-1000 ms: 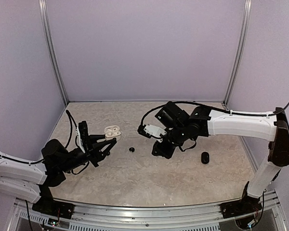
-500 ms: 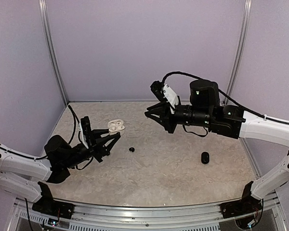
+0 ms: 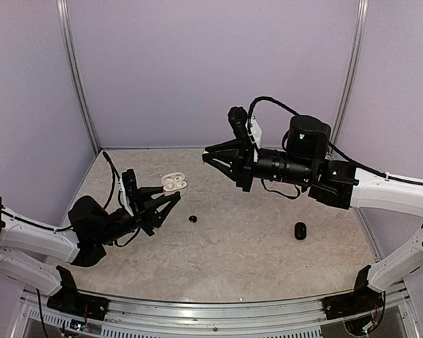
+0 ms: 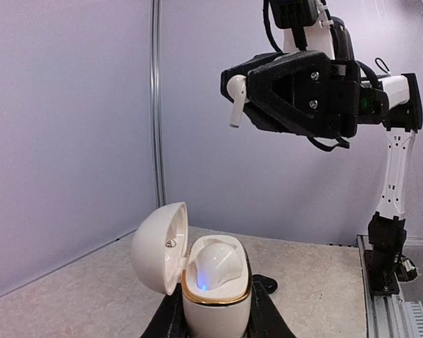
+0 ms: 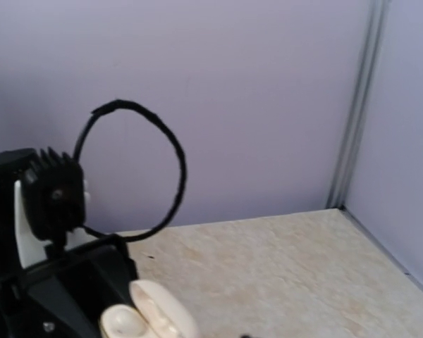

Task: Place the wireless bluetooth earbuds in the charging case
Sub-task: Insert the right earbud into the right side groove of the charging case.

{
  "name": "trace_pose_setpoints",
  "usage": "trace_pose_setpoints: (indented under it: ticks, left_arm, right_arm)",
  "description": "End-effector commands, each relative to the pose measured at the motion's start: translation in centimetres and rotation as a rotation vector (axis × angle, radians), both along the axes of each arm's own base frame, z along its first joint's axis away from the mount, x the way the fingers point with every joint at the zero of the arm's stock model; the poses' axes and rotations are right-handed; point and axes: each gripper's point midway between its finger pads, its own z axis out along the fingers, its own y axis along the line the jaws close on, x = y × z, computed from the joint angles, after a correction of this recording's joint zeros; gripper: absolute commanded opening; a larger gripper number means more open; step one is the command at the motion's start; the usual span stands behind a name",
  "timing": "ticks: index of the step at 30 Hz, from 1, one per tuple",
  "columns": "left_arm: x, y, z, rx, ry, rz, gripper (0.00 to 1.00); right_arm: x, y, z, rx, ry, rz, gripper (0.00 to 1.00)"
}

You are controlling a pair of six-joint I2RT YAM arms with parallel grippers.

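Note:
My left gripper (image 3: 166, 198) is shut on the base of a white charging case (image 3: 173, 184) with its lid flipped open. In the left wrist view the case (image 4: 215, 299) stands upright between the black fingers (image 4: 268, 320), gold-rimmed, with one white earbud (image 4: 215, 262) seated inside above a blue light. My right gripper (image 3: 210, 156) hangs high above the table, pointing left toward the case, shut on a white stemmed earbud (image 4: 234, 100) at its tips. The right wrist view shows the open case (image 5: 144, 320) below, not its own fingers.
A tiny black bud (image 3: 192, 219) lies on the marbled table (image 3: 233, 260) between the arms. A black pebble-shaped case (image 3: 300, 230) lies to the right. Purple walls and metal corner posts (image 3: 77, 84) close in the back and sides.
The right arm has lifted off the table and swung up and left, its gripper now level and aimed at the case. The left gripper has raised the case slightly.

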Motion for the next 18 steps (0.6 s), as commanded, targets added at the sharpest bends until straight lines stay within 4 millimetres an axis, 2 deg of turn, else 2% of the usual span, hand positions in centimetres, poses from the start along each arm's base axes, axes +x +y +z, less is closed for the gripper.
trace_pose_setpoints:
  ticks: [1,18]
  left_arm:
    - [-0.2,-0.2,2.5,-0.061,-0.067,0.006,0.06]
    - [-0.4,-0.7,2.8,-0.085,-0.073,-0.006,0.06]
  right_arm:
    - [-0.9,1.4,-0.2,0.039,0.043,0.057,0.12]
    - [-1.4,3.2,-2.0,0.02,0.099,0.114,0.12]
